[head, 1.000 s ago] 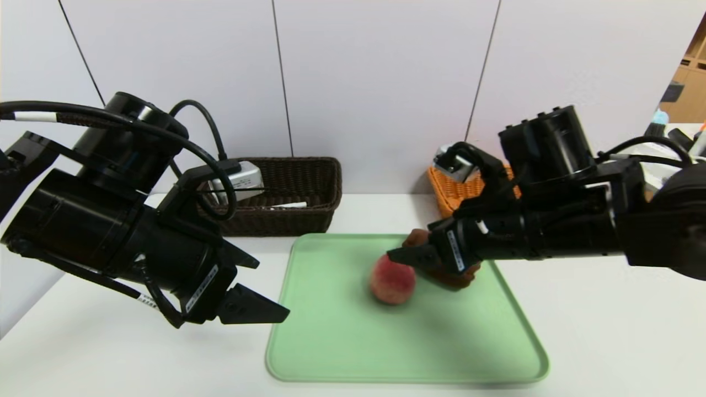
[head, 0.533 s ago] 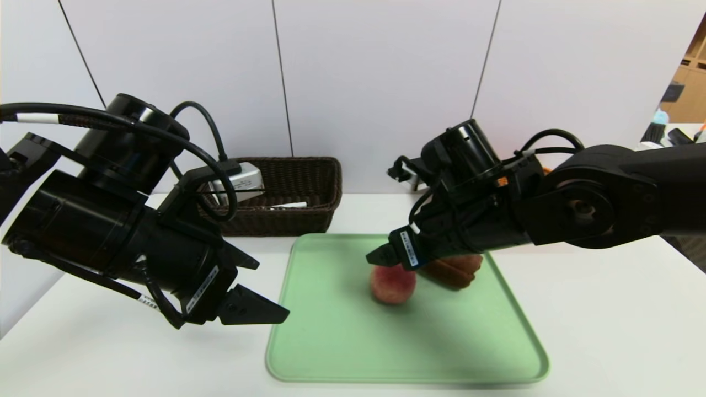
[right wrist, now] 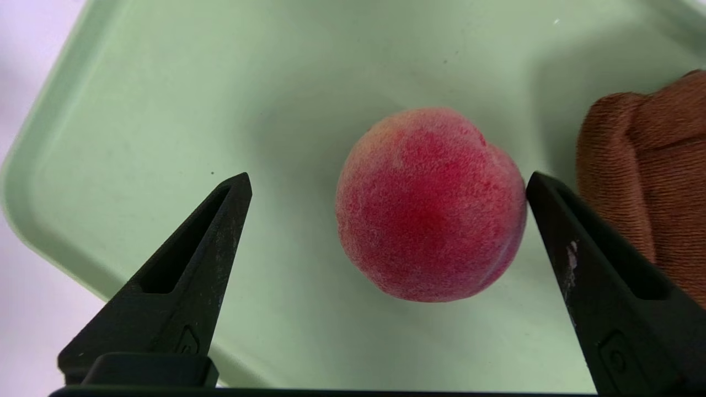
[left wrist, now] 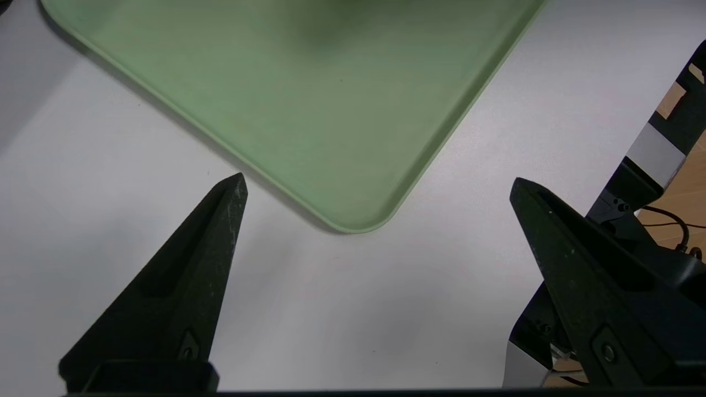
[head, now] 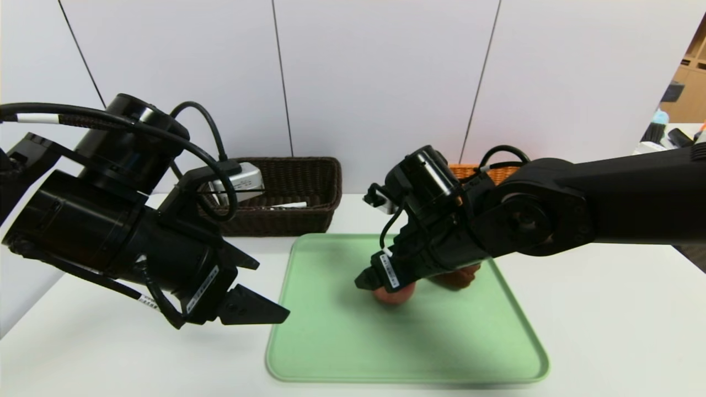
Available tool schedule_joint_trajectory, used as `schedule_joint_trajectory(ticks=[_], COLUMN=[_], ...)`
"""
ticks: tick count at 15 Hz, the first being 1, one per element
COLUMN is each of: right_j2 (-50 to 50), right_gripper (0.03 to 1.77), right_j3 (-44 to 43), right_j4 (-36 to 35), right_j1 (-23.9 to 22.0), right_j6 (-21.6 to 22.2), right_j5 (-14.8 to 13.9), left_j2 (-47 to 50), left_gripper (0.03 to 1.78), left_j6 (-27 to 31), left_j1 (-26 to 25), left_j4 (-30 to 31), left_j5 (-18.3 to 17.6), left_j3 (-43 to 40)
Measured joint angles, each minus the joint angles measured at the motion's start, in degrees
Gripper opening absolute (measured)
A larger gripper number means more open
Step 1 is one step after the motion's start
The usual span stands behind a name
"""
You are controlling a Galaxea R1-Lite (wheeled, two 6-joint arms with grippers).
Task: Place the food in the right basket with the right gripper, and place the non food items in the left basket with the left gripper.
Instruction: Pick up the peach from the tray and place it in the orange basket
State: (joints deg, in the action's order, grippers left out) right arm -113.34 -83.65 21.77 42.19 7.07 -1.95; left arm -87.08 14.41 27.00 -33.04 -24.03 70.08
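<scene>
A red peach lies on the green tray. My right gripper is open and straddles it, one finger close against the peach's side, the other well clear. In the head view the gripper hangs low over the peach and hides most of it. A brown ribbed bread-like item lies right beside the peach on the side towards the right basket. My left gripper is open with nothing between its fingers, above the table by the tray's near left corner.
The dark brown left basket stands behind the tray at the left, with a pale item in it. The orange right basket shows only partly behind my right arm. A white table surrounds the tray.
My right arm has moved slightly left from above the bread-like item and dropped over the peach, which now sits between its open fingers. The left arm has not moved.
</scene>
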Motion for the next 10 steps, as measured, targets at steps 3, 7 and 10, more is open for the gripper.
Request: schedule_joint_trajectory(ticks=[3,7,10], right_j2=[-1.77,-3.23,-3.45], right_gripper=[1.71,1.71,1.71], right_j3=[0.09,0.24,0.52], right_j4=[0.0,0.09,0.39], right_j1=[0.15,0.15,0.11], right_j6=[-0.05,-0.22,-0.35], right_j5=[-0.59,-1.21,-1.18], left_j2=[-0.02,-0.02,-0.05], left_gripper=[1.69,1.69,1.69], left_j6=[0.0,0.0,0.06], left_j1=[0.0,-0.16,-0.2], left_j4=[0.66,0.71,0.73], left_j5=[0.0,0.11,0.09], left_j3=[0.01,-0.05,-0.11])
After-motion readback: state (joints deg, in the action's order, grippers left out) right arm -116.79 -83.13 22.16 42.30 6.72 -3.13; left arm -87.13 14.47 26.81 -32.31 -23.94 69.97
